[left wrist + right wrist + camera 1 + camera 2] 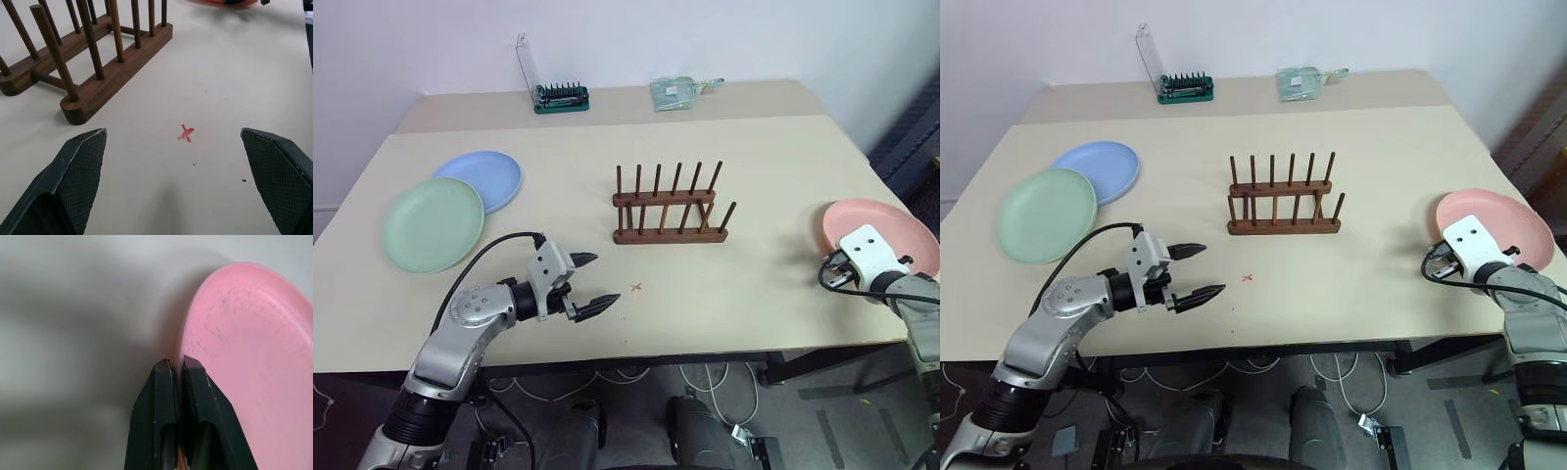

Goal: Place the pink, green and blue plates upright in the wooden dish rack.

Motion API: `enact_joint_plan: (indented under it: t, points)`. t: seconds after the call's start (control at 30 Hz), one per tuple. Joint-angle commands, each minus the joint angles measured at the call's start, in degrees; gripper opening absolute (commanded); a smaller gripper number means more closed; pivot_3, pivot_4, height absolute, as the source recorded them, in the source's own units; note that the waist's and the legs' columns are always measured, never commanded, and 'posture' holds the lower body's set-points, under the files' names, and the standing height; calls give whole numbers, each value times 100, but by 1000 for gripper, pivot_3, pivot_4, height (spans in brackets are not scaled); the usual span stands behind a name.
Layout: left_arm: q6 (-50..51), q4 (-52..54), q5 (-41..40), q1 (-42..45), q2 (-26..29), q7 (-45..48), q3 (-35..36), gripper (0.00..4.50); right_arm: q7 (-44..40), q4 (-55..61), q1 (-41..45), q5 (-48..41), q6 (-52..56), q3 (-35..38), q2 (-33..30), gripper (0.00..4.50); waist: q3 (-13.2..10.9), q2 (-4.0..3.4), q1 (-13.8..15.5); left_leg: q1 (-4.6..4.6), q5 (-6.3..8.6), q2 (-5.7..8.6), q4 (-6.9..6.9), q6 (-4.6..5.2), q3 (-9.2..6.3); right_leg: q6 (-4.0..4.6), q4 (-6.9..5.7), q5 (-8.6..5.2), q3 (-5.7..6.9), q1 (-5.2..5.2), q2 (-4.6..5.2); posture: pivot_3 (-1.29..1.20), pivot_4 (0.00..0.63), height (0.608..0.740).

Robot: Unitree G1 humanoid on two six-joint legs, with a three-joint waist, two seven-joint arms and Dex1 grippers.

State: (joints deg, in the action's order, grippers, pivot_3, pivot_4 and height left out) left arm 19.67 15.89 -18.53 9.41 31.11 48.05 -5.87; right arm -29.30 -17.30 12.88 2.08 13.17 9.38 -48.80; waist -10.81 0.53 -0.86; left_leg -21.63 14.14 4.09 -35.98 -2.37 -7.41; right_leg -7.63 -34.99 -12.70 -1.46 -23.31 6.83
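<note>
The wooden dish rack [668,206] stands empty at mid-table. At the left lies the green plate [433,224], overlapping the blue plate [484,178] behind it. The pink plate [891,227] lies at the table's right edge. My left gripper [605,279] hovers open over the table in front of the rack and to its left, holding nothing. In the left wrist view the rack [117,73] shows beyond its fingertips [88,147]. My right gripper [177,363] is shut on the near left rim of the pink plate [244,357], one finger over it, one outside.
A small red mark [636,287] is on the table just right of the left gripper. On the darker strip along the table's back edge stand a green bit-set case [560,96] with its clear lid up and a clear plastic pack [680,91]. The table's right edge runs close by the pink plate.
</note>
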Motion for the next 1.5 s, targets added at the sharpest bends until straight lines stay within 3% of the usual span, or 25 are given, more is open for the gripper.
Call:
enact_joint_plan:
  t: [0.03, 0.1, 0.2, 0.47, 0.63, 1.03, 1.27, 1.37, 1.5]
  points:
    - [-156, -17, 58, 35, -58, -97, 57, 4500, 1, 587, 606, -224, -624, 138, 88, 28, -4, -7, -21, 0, 0, 0, 0, 0, 0, 0, 0, 0, 0, -1, 0, 0, 150, 740]
    - [-186, -44, 81, 31, -72, -102, 50, 4500, -416, 1359, 1043, -1256, -521, 388, 506, 28, -8, -11, -81, 3, 0, -3, 4, 0, 3, -1, -2, 1, -1, -4, -2, 0, 150, 740]
    - [-216, -72, 117, 11, -84, -121, 47, 4500, -660, 2394, 1638, -3029, 682, 872, 954, 28, -13, -16, -132, 1, 0, -9, 9, 0, -6, -16, -8, 8, 0, -9, -9, 0, 150, 740]
    - [-277, -118, 182, -12, -144, -159, 36, 4500, -28, 3506, 2374, -6733, 2942, 1416, 1539, 28, -10, -3, 121, -58, 1, 1, -10, 2, -45, -2, 30, 11, 20, -22, -3, 0, 150, 740]
    - [-277, -143, 191, 12, -171, -180, 25, 4500, 505, 3276, 2452, -7319, 3234, 1351, 1759, 28, -10, -3, 137, -67, 1, 2, -8, 2, -43, 7, 35, 10, 21, -33, -4, 0, 150, 740]
    - [-219, -32, 196, -52, -167, -236, 21, 4500, 718, 2699, 2207, -6968, 3077, 1290, 1934, 28, -10, -4, 109, -69, 1, 3, -6, 3, -36, -6, 32, 17, 21, -39, -6, 0, 150, 740]
    - [-197, 5, 205, -60, -156, -246, 17, 4500, 978, 2255, 2193, -7275, 3105, 1651, 2142, 28, -10, -5, 98, -69, 0, 3, -7, 3, -35, -6, 29, 18, 20, -41, -7, 0, 150, 740]
    - [-188, 0, 210, -39, -159, -248, 10, 4500, 1022, 2143, 2197, -7260, 3130, 1687, 2128, 1032, -10, -5, 88, -69, 0, 2, -5, 3, -35, -7, 27, 18, 20, -42, -7, 0, 150, 740]
    - [-175, 0, 213, -24, -168, -253, -2, 4500, 1090, 2103, 2226, -6924, 2972, 1622, 2080, 3026, -10, -5, 29, -69, 0, 3, -7, 3, -35, -7, 21, 18, 20, -43, -7, 0, 150, 740]
